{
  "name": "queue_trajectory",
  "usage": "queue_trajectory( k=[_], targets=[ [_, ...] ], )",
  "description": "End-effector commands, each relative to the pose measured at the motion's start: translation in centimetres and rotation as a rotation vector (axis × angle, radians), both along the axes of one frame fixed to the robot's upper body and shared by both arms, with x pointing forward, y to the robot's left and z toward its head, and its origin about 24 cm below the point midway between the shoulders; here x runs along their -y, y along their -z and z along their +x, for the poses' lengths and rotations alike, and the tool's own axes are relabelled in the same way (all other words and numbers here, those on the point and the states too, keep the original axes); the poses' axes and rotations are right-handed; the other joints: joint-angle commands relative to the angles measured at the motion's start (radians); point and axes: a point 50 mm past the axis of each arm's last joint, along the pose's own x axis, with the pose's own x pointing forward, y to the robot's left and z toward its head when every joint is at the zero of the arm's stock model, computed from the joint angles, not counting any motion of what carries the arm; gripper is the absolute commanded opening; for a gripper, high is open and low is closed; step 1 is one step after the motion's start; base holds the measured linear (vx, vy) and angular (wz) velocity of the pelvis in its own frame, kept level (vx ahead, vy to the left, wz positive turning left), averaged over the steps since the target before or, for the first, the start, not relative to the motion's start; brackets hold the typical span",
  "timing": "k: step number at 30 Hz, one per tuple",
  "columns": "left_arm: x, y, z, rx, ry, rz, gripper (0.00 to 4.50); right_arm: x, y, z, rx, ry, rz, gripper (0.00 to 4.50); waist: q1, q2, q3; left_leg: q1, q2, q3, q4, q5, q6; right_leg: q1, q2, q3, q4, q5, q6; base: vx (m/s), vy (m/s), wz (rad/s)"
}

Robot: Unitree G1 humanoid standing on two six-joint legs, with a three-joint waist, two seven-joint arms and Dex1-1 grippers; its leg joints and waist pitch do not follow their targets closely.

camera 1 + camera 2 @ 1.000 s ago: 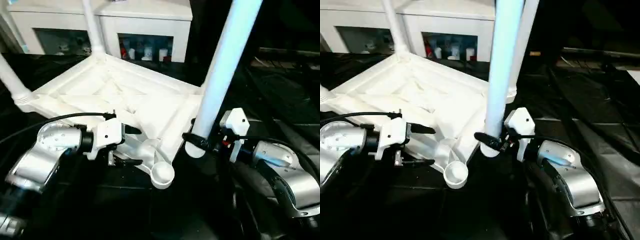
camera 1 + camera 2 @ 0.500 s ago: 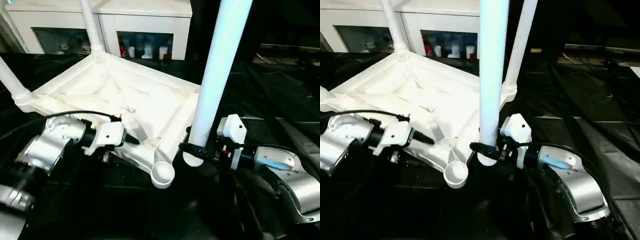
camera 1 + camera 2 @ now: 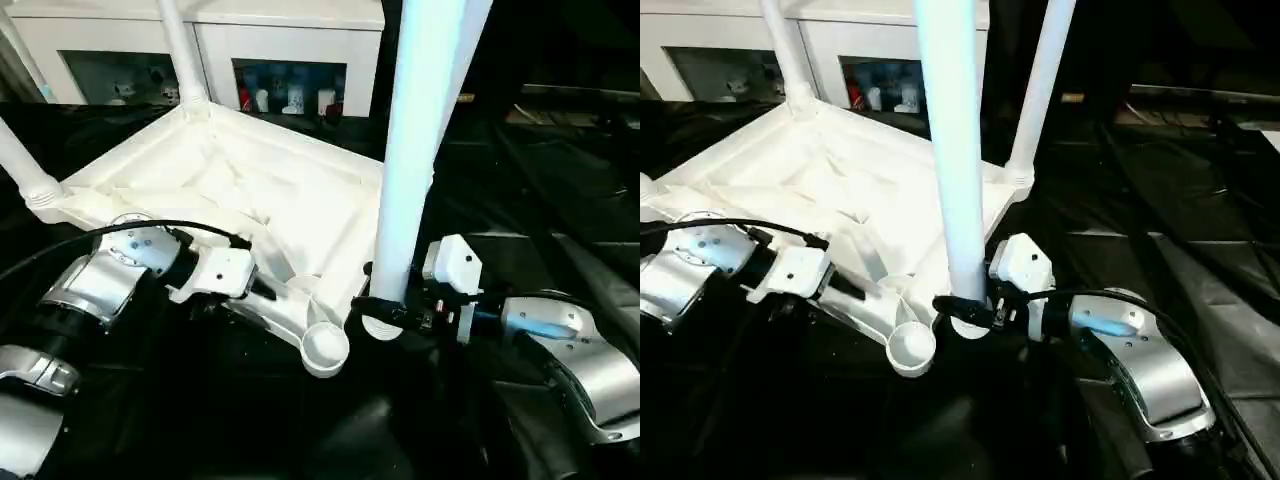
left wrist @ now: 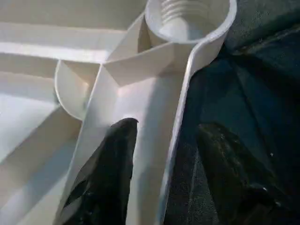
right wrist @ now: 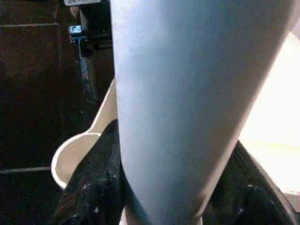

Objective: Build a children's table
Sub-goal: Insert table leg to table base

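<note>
Three legs are already standing in the upturned tabletop (image 3: pixel 250 190). The right gripper (image 3: pixel 385 308) is clenching the fourth leg (image 3: pixel 415 150) at three o'clock of the empty socket (image 3: pixel 325 347); the left gripper (image 4: pixel 161 154) is straddling the tabletop's rim.

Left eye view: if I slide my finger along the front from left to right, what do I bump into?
Left gripper → empty corner socket → leg held upright → right gripper's white block → silver right forearm.
</note>
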Motion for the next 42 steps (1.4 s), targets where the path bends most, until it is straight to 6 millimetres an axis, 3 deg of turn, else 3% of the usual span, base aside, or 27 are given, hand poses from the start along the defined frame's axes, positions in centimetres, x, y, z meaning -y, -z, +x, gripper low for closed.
queue_trajectory(
  k=[1, 12, 28, 30, 33, 34, 37, 40, 42],
  targets=[
    [0.1, -0.2, 0.1, 0.006, 0.033, 0.034, 1.99, 0.0, -0.1, -0.1, 0.012, -0.016, -0.009, 1.85, 0.004, 0.008, -0.075, 0.010, 0.083, -0.026, -0.070, -0.005, 0.064, 0.064, -0.122, 0.055, -0.048, 0.142, -0.290, 0.000, 0.000, 0.00],
    [0.1, 0.2, 0.4, -0.006, 0.064, 0.085, 1.18, -0.2, 0.3, -0.2, 0.000, -0.026, -0.014, 1.85, 0.007, 0.002, -0.073, 0.013, 0.087, -0.017, -0.072, -0.034, 0.055, 0.061, -0.122, 0.056, -0.053, 0.088, -0.290, 0.000, 0.000, 0.00],
    [-0.6, 1.1, 0.7, -0.028, 0.073, 0.166, 0.02, -0.8, -0.1, -0.1, 0.027, -0.034, -0.019, 1.85, 0.007, 0.011, -0.079, 0.011, 0.087, -0.017, -0.069, -0.022, 0.048, 0.066, -0.122, 0.055, -0.046, 0.158, -0.301, 0.000, 0.000, 0.00],
    [-0.5, 1.1, 0.7, -0.082, -0.005, 0.076, 0.00, -0.3, -0.5, 0.3, 0.039, 0.006, 0.018, 1.85, 0.006, 0.017, -0.076, 0.011, 0.088, -0.017, -0.069, -0.031, 0.043, 0.064, -0.122, 0.055, -0.047, 0.152, -0.306, 0.000, 0.000, 0.00],
    [-0.6, 1.8, 0.2, -0.171, -0.108, 0.007, 0.00, 0.3, -0.5, 1.2, 0.056, 0.130, 0.019, 1.85, 0.000, 0.016, -0.074, 0.012, 0.089, -0.016, -0.072, -0.026, 0.036, 0.065, -0.124, 0.056, -0.044, 0.165, -0.317, 0.000, 0.000, 0.00],
    [-0.7, 2.2, -0.1, -0.206, -0.169, -0.011, 0.00, 0.6, -0.6, 1.7, 0.062, 0.201, 0.025, 1.85, -0.005, 0.025, -0.072, 0.013, 0.087, -0.018, -0.073, -0.028, 0.029, 0.063, -0.123, 0.056, -0.047, 0.146, -0.324, 0.000, 0.000, 0.00],
    [-0.7, 2.7, -0.3, -0.225, -0.233, -0.044, 0.00, 0.9, -0.9, 2.1, 0.066, 0.254, 0.052, 1.85, -0.013, 0.018, -0.067, 0.009, 0.082, -0.016, -0.073, -0.050, 0.028, 0.067, -0.120, 0.058, -0.056, 0.095, -0.318, 0.000, 0.000, 0.00],
    [0.2, 4.0, -0.5, -0.224, -0.414, -0.173, 0.00, 1.9, -1.3, 3.4, 0.063, 0.415, 0.084, 1.85, -0.020, 0.019, -0.063, 0.007, 0.080, -0.016, -0.074, -0.056, 0.031, 0.066, -0.118, 0.055, -0.063, 0.044, -0.315, 0.000, 0.000, 0.00],
    [0.4, 4.4, -0.6, -0.219, -0.447, -0.184, 0.00, 2.2, -1.4, 3.7, 0.058, 0.446, 0.085, 1.85, -0.016, 0.021, -0.065, 0.010, 0.079, -0.015, -0.072, -0.056, 0.032, 0.067, -0.117, 0.059, -0.069, -0.006, -0.300, 0.000, 0.000, 0.00]
  ],
)
